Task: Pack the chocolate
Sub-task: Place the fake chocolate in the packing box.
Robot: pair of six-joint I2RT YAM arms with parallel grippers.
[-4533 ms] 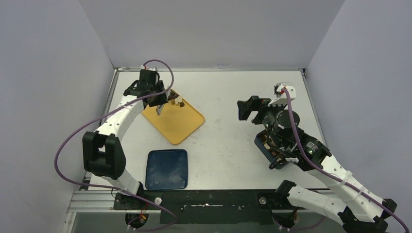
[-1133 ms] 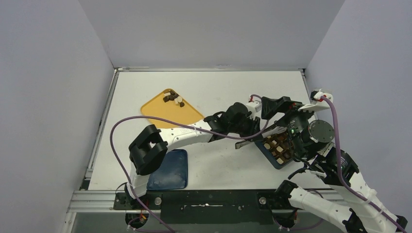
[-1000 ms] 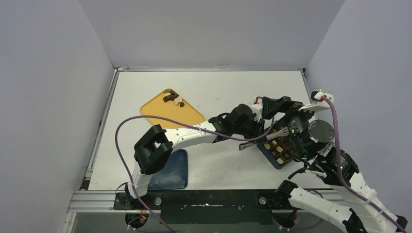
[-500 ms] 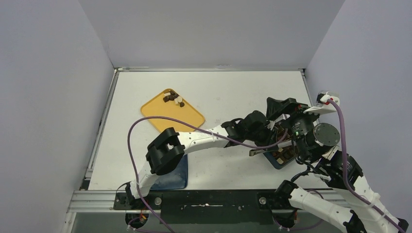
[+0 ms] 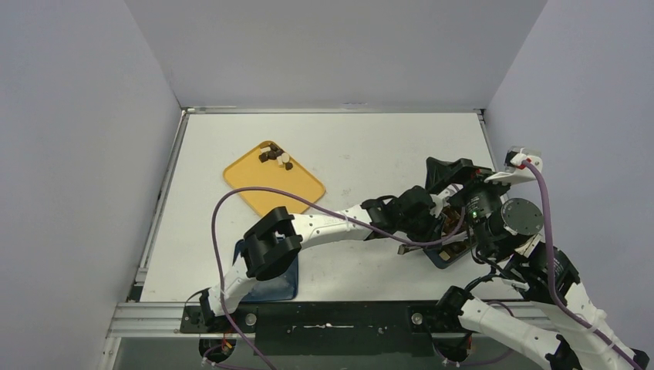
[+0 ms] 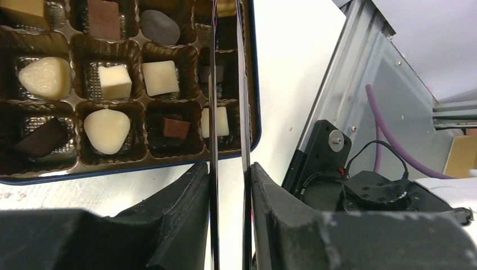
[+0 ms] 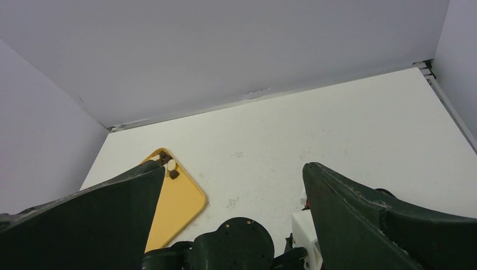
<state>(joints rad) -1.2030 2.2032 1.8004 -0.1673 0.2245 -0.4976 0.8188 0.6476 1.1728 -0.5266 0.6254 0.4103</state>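
Note:
The chocolate pieces (image 6: pixel 114 81), cream-white and brown, sit in the brown cells of a blue box (image 6: pixel 254 84), which also shows in the top view (image 5: pixel 436 259). A few more pieces (image 5: pixel 275 156) lie on the far corner of a yellow tray (image 5: pixel 278 193). My left gripper (image 6: pixel 230 169) is shut on long metal tongs (image 6: pixel 214 112) that reach over the box's right-hand cells. Their tips run off the top of the frame. In the top view the left gripper (image 5: pixel 424 220) hangs over the box. My right gripper (image 7: pixel 234 166) is open and empty above it, facing the far wall.
A blue lid (image 5: pixel 270 274) lies near the front edge, partly under the left arm. The yellow tray (image 7: pixel 174 208) shows in the right wrist view with its pieces (image 7: pixel 167 163). The table's metal front rail (image 6: pixel 337 101) runs beside the box.
The left arm has carried the tongs from the yellow tray across the table and out over the box. The right gripper has shifted a little to the right.

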